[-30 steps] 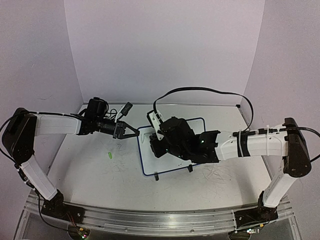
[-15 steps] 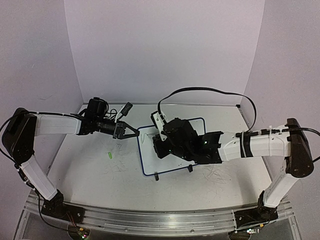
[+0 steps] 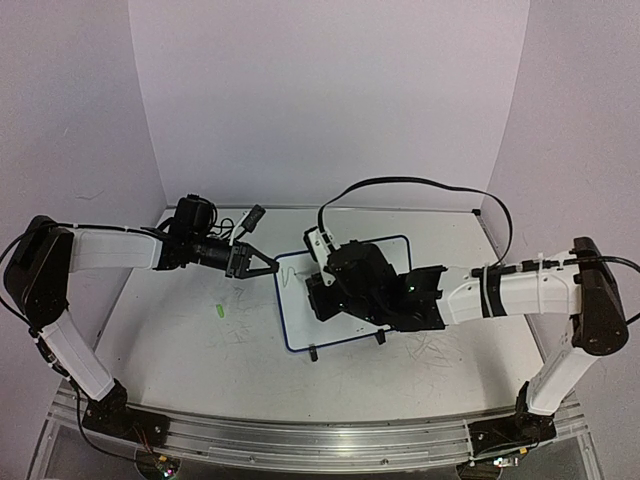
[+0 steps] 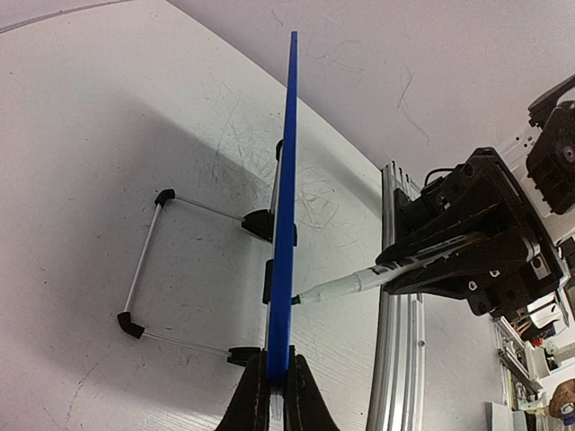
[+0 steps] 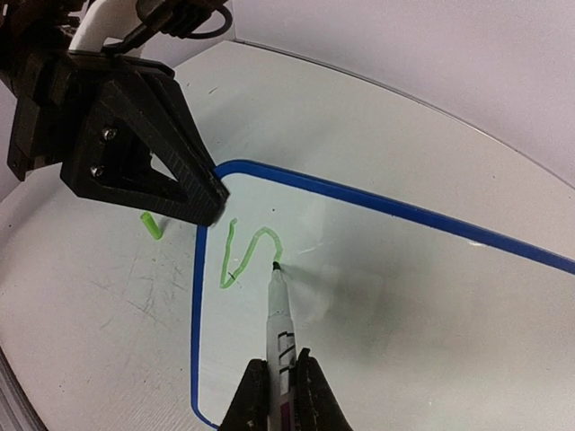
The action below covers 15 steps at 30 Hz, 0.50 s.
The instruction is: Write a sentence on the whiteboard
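The whiteboard [image 3: 298,318] with a dark blue rim stands tilted on black feet at the table's middle. My left gripper [image 3: 270,266] is shut on its left rim; the left wrist view shows the rim [image 4: 286,180] edge-on between the fingers [image 4: 277,391]. My right gripper [image 5: 280,391] is shut on a white marker [image 5: 279,314], tip touching the board [image 5: 404,296]. The only green writing is one wavy stroke [image 5: 241,256] near the board's left edge; no words show. The right gripper [image 3: 322,292] covers the board's middle in the top view.
A small green marker cap [image 3: 218,311] lies on the table left of the board, also in the right wrist view [image 5: 151,224]. Faint grey scribbles mark the tabletop. The board's wire stand [image 4: 144,269] sits behind it. An aluminium rail [image 3: 300,440] runs along the near edge.
My right gripper with the marker has shifted slightly right and toward the near edge over the board. The left arm and the board have not moved.
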Each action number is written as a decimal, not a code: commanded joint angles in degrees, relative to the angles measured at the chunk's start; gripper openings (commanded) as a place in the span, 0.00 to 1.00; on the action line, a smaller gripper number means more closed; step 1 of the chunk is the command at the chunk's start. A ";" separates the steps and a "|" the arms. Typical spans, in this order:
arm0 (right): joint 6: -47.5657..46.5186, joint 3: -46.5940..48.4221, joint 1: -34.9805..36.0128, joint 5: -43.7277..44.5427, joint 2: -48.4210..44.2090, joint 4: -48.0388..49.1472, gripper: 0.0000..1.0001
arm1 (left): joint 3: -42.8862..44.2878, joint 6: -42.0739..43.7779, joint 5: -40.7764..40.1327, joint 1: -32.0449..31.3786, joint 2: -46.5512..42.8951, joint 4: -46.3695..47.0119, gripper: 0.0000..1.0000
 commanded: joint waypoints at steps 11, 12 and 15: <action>2.94 -2.47 0.59 0.56 -2.28 -1.02 0.00 | 1.10 1.33 1.54 -1.34 -1.89 -1.43 0.00; 3.03 -2.60 0.62 0.58 -2.32 -1.04 0.00 | 1.10 1.35 1.54 -1.37 -1.89 -1.47 0.00; 3.27 -2.75 0.71 0.62 -2.32 -1.08 0.00 | 1.06 1.35 1.57 -1.35 -1.89 -1.49 0.00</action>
